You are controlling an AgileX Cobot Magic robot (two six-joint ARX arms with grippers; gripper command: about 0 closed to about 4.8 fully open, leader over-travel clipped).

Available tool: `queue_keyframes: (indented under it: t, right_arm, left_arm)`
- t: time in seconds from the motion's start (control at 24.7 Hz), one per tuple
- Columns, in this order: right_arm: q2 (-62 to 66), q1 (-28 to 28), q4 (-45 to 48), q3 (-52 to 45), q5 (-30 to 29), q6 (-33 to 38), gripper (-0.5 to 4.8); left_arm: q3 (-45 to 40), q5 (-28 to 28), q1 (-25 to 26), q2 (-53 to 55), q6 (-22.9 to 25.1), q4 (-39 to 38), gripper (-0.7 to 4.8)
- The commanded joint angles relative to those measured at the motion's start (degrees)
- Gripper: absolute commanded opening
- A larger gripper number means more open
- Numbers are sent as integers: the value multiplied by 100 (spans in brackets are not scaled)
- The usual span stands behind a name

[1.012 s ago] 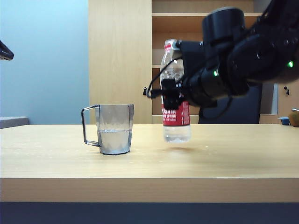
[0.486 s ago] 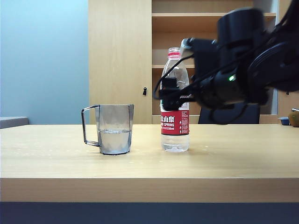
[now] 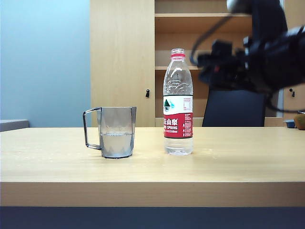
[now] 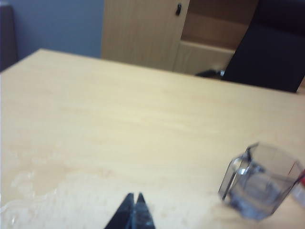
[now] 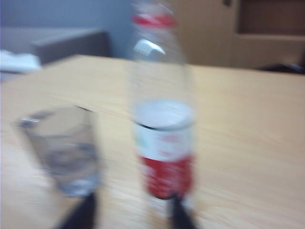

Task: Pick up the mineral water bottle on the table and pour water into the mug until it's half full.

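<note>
On the table [image 3: 228, 167] the mineral water bottle [image 3: 178, 102] now stands free, at 3 o'clock of the mug [image 3: 116, 131], approx. half full. Your right gripper [image 5: 128, 212] let go, jaws apart, empty, prob. retreating; left gripper [image 4: 134, 213] pinched together, moving.

- Mug [image 3: 116, 131] on table [image 3: 152, 193], water [image 3: 116, 144] inside it.
- Mineral water bottle [image 3: 178, 102] upright at mug's 3 o'clock, near, apart.
- Right gripper [image 3: 206, 64] at bottle's 2 o'clock, clear of it.
- Left gripper [image 4: 133, 212] over table.

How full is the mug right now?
About half full: in the exterior view the water line sits roughly midway up the mug, which stands upright on the table.
</note>
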Motion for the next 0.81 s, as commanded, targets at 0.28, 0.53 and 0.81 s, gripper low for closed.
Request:
queue_keyframes:
  t: [0.28, 0.53, 0.81]
  right_arm:
    - [-1040, 1847, 109, -168, -7, 15, -8]
    - [-1027, 2277, -415, -166, -264, 15, -8]
    - [-1956, 2341, -2476, -184, -313, 13, -8]
  left_arm:
    - [-879, -15, 0, -535, 553, 76, -2]
    - [-1134, -125, 4, -535, 708, -295, -2]
    - [-1126, -166, 2, -535, 682, -317, -2]
